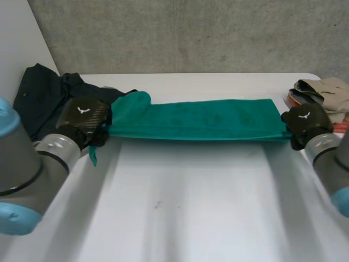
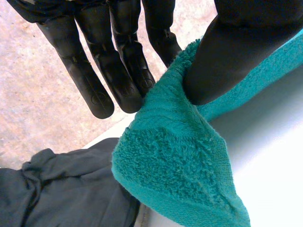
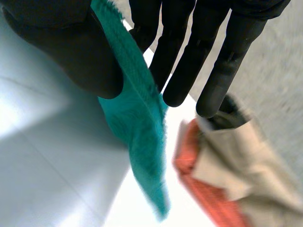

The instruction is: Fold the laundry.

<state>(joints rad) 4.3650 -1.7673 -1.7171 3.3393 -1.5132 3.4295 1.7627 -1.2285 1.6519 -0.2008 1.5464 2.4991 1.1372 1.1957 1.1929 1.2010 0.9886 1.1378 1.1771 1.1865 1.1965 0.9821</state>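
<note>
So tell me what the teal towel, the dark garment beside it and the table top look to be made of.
Teal towel: terry cloth, likely cotton; fuzzy looped pile with a flatter woven band near its edge.
Dark garment: thin, smooth matte fabric, falling in soft creases; fibre unclear.
Table: hard, smooth white surface with a faint sheen, perhaps laminate.

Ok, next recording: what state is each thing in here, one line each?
teal towel: unfolded, drawn out between both hands.
left hand: shut, thumb and fingers pinching the towel's one end.
right hand: shut, pinching the towel's other end.
dark garment: unfolded, crumpled in a heap beside the left hand.
beige garment: loosely folded, lying on the orange-red cloth.
orange-red cloth: folded, under the beige garment.
</note>
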